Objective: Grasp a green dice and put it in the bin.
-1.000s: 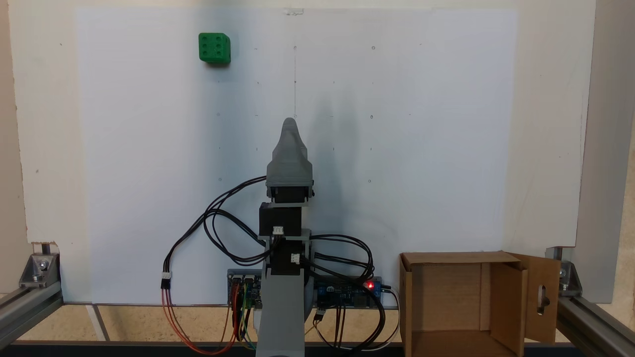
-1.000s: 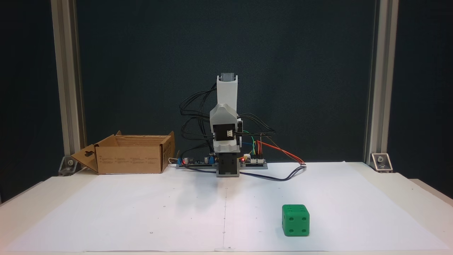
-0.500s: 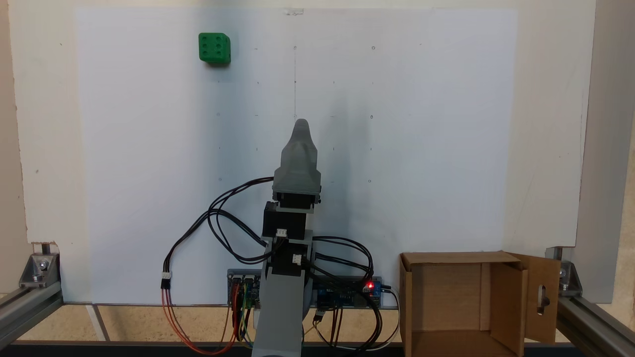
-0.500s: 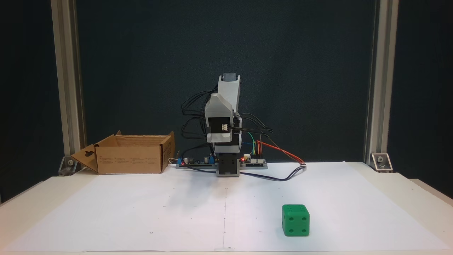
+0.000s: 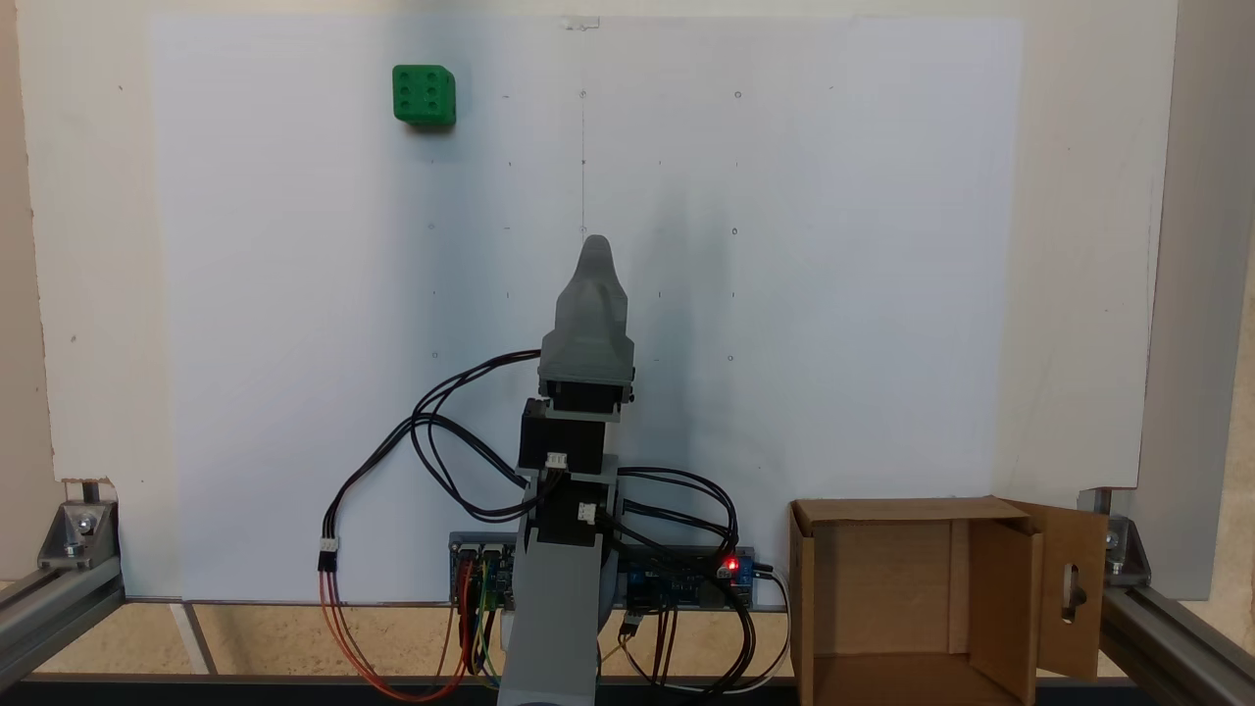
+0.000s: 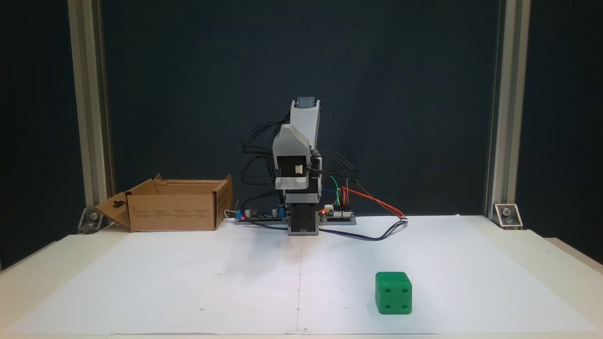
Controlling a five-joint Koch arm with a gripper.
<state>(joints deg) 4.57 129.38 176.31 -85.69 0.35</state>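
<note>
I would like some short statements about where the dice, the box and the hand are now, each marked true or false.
1. The green dice lies on the white paper, apart from the arm. True.
2. The dice is inside the bin. False: the bin holds nothing visible; the dice lies far from it.
3. The hand holds the dice. False: it is raised above the paper, well apart from the dice.
4. One flap of the bin has a slot-shaped cut-out. True.
5. The top face of the dice shows six pips. True.
</note>
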